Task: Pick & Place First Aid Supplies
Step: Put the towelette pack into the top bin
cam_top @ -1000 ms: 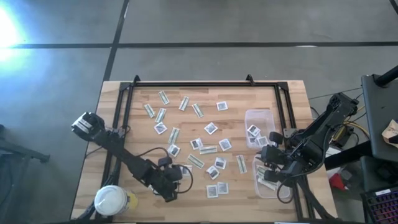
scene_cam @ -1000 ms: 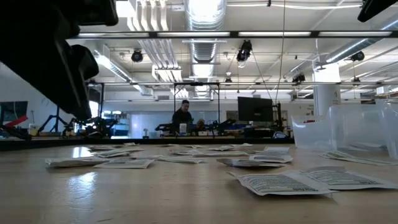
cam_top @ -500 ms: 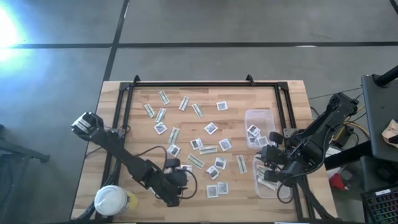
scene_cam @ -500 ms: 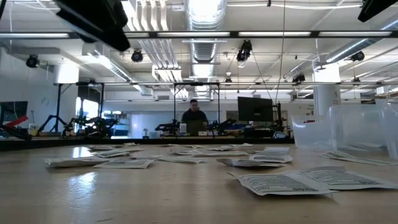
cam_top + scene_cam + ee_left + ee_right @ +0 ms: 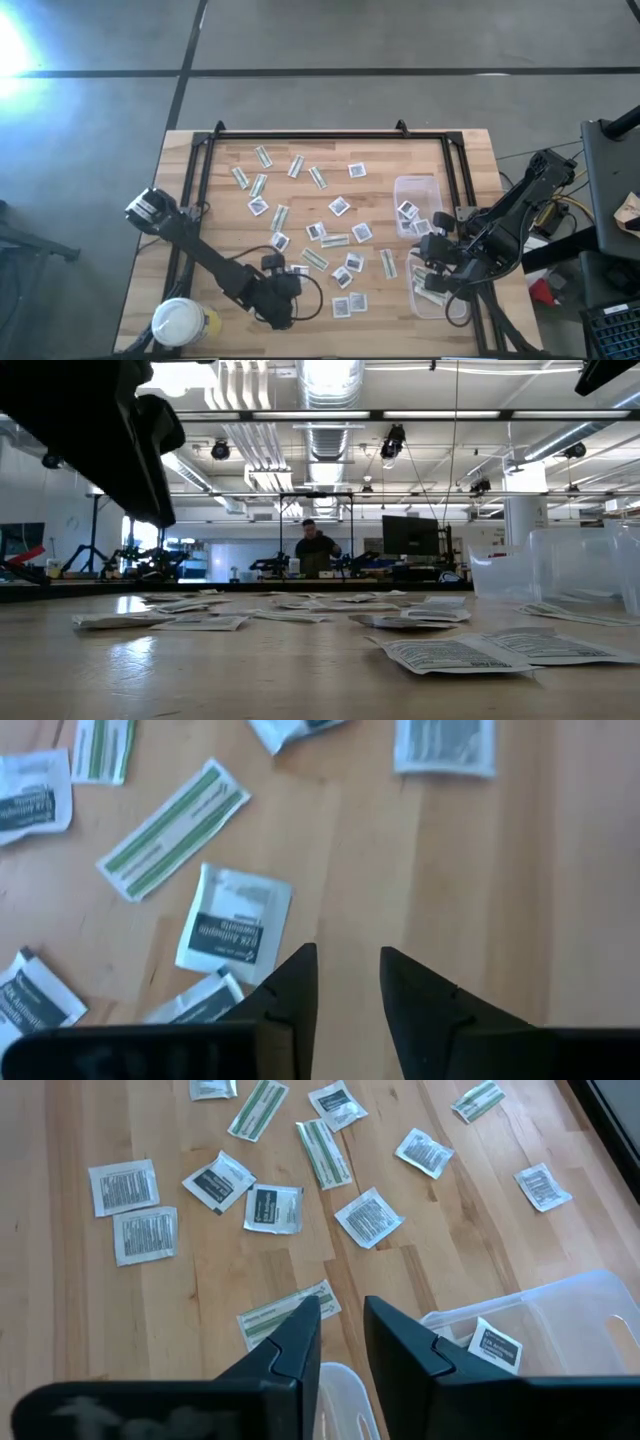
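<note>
The first aid supplies lie flat and scattered over the wooden table: square white packets and green-and-white strips. Some sit inside two clear tubs at the right. My left gripper hovers over bare wood near the table's front edge. Its fingers stand slightly apart with nothing between them, and a square packet lies just beyond them. My right gripper hangs above the near tub's left rim. It is narrowly open and empty, and a strip lies just past its tips.
The far clear tub holds square packets and the near tub holds strips. A white-lidded round jar stands at the front left corner. Black frame rails run along the table's sides. A person stands far behind.
My left arm has shifted: its gripper has risen a little off the table near the front edge and rolled slightly. The packets have stayed where they were.
</note>
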`<state>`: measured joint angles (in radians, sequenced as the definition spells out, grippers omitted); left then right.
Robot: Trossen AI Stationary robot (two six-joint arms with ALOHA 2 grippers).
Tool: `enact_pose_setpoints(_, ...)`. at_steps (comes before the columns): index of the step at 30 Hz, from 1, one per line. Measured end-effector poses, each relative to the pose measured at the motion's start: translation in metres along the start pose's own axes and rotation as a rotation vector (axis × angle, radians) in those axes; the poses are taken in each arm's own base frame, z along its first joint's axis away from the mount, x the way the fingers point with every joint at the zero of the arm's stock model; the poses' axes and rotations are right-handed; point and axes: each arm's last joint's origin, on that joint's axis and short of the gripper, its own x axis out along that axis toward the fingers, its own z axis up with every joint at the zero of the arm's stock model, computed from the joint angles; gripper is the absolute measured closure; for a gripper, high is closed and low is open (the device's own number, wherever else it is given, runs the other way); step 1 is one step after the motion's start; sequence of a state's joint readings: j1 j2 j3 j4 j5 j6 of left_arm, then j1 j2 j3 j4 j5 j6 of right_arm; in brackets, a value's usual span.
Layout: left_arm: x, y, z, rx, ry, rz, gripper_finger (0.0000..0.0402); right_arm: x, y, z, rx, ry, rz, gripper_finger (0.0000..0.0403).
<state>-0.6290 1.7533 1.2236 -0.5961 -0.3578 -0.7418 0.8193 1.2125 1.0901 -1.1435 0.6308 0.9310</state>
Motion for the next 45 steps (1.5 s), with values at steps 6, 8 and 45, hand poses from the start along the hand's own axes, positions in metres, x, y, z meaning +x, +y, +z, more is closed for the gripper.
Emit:
enact_pose_setpoints(6,0.004,0.005,-0.007,-0.087,0.06,0.061,0.0298,0.0,0.0,0.0,0.0,0.0,0.0,0.0335)
enact_pose_setpoints(8,0.003,0.008,-0.01,-0.124,0.089,0.096,0.0298,0.0,0.0,0.0,0.0,0.0,0.0,0.0334)
enact_pose_setpoints(45,0.046,0.016,-0.029,-0.101,0.232,0.272,0.0298,0.0,0.0,0.0,0.003,-0.003,0.003,0.0324)
